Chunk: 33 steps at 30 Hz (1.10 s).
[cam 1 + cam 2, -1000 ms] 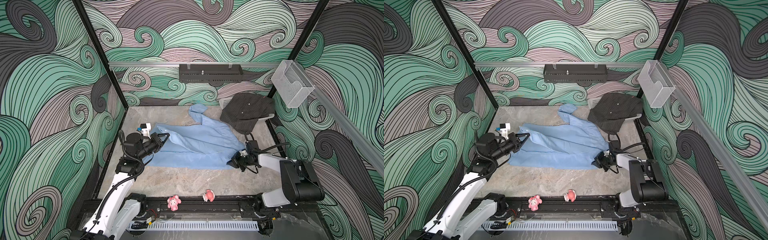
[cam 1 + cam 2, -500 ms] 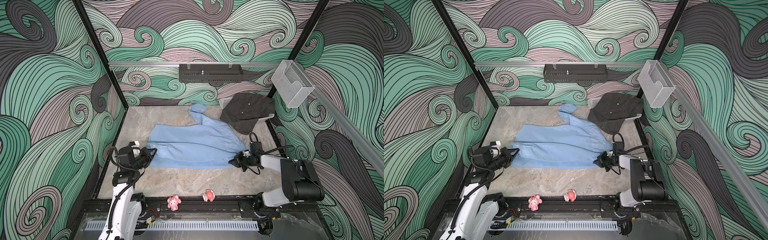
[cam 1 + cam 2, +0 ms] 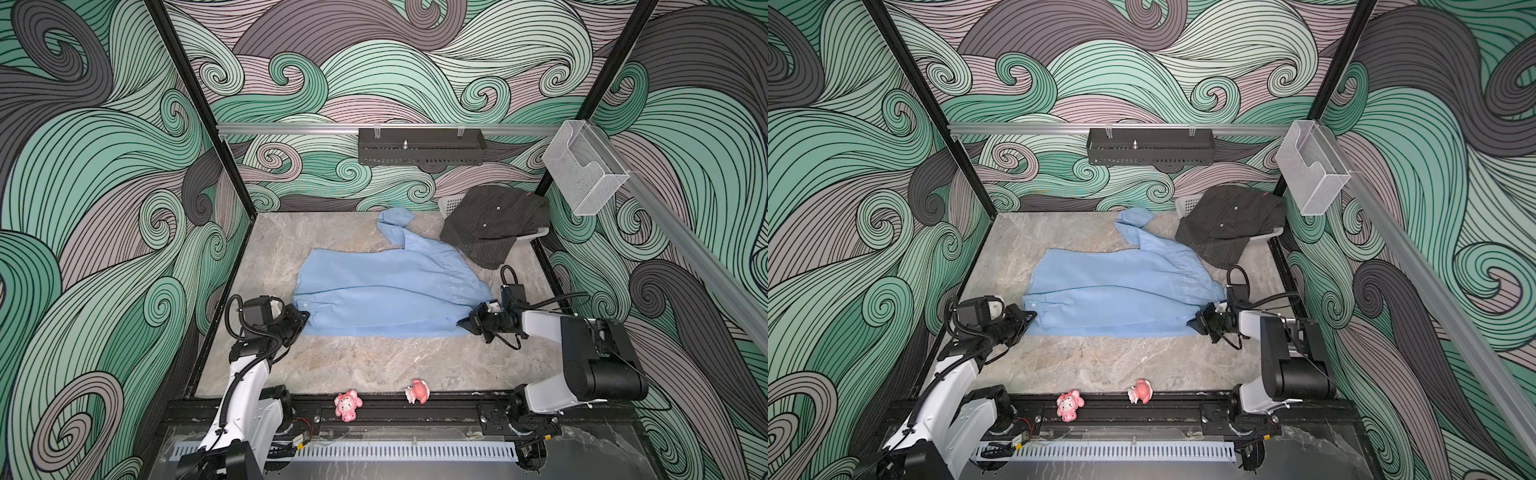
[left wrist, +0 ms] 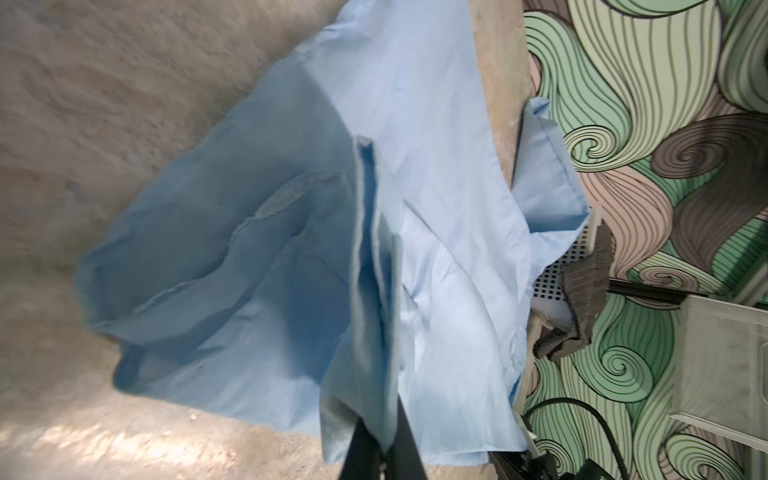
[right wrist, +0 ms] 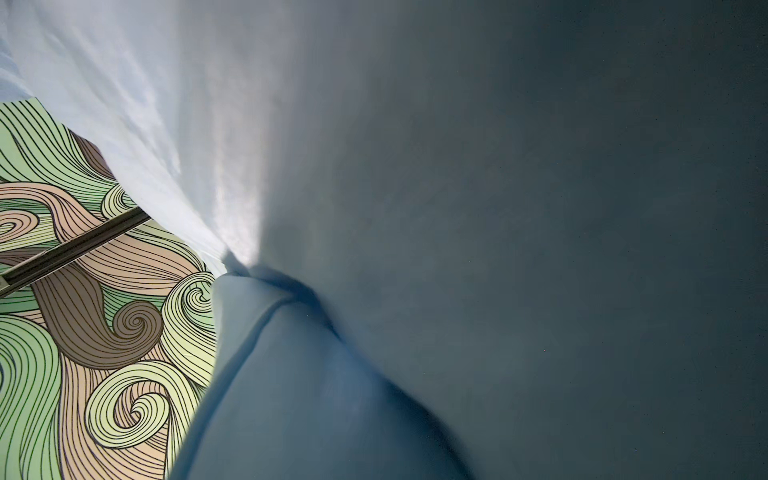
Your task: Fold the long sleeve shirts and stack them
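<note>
A light blue long sleeve shirt [image 3: 386, 291] [image 3: 1117, 295] lies spread across the middle of the marble table, one sleeve reaching toward the back wall. My left gripper [image 3: 305, 318] [image 3: 1033, 319] is shut on its front left corner; the left wrist view shows cloth pinched between the dark fingers [image 4: 384, 436]. At the front right corner my right gripper [image 3: 460, 322] [image 3: 1190, 322] is shut on the same shirt. Blue cloth [image 5: 498, 208] fills the right wrist view and hides those fingers. The dark pinstriped shirt [image 3: 494, 224] [image 3: 1229, 224] is heaped at the back right.
A white perforated basket [image 3: 451, 204] sits under the dark shirt. A black tray [image 3: 419, 147] hangs on the back rail and a clear bin [image 3: 582, 174] on the right rail. Two pink toys [image 3: 348, 405] [image 3: 417, 390] sit at the front edge.
My left gripper has come forward and down with the shirt's left edge, which now lies lower near the table. The right gripper shifted only slightly at its corner.
</note>
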Each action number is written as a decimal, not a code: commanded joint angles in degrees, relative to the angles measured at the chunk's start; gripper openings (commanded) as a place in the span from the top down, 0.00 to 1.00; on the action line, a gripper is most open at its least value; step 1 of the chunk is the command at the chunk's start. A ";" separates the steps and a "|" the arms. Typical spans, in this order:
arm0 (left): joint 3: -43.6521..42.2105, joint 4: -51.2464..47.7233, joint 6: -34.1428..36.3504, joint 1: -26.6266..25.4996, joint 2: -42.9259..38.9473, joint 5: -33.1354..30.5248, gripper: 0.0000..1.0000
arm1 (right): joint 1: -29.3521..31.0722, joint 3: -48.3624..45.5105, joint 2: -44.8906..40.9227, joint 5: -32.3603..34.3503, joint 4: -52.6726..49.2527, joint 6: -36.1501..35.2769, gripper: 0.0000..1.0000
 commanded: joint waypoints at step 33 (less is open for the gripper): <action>6.23 1.93 6.67 -0.24 17.42 -5.68 1.00 | 4.22 5.13 -21.41 4.32 -33.00 -10.59 0.60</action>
